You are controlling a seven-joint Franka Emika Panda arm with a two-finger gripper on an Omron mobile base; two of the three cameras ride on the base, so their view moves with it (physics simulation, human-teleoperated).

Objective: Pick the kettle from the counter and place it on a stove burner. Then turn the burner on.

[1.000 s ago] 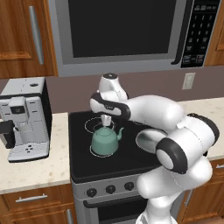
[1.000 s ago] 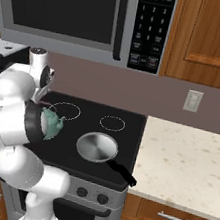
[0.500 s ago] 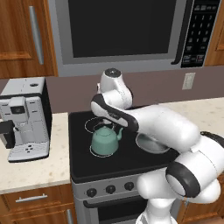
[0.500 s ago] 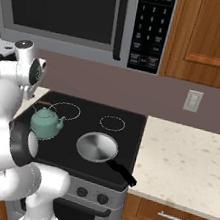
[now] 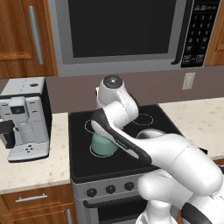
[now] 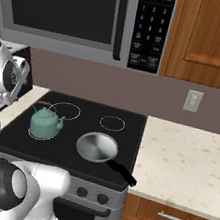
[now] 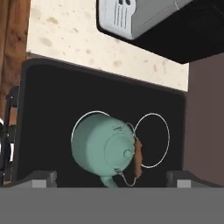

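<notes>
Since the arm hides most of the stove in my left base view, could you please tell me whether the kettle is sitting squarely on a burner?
Observer: Yes. In the hand view, the kettle stands upright inside the burner ring and covers most of it.
Operator: Thank you. Is the gripper holding it?
Observer: No. The gripper is open above the kettle, with its fingertips wide apart and clear of it.
Operator: Is anything else close by?
Observer: In the right base view, a silver pan lies to the right of the kettle without touching it.
</notes>
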